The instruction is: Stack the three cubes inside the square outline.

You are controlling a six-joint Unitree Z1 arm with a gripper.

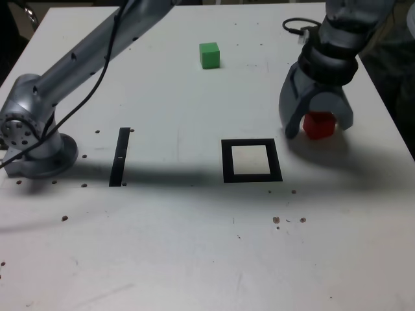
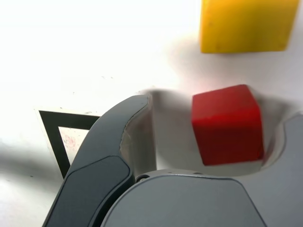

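A white table (image 1: 194,259), speckled with small dark marks, carries everything. The gripper (image 1: 316,123) is lowered near the table's right edge in the exterior view, its jaws apart with the red cube (image 1: 319,126) between them; in the wrist view the red cube (image 2: 227,124) sits in the gap with space showing on one side, and whether the other jaw touches it cannot be told. The yellow cube (image 2: 244,23) lies just beyond the red one in the wrist view, apart from it. The green cube (image 1: 209,55) rests near the far edge, well apart. The square outline (image 1: 251,160) lies mid-table, nothing inside it. A narrow black strip (image 1: 120,156) lies toward the arm's base (image 1: 32,139)
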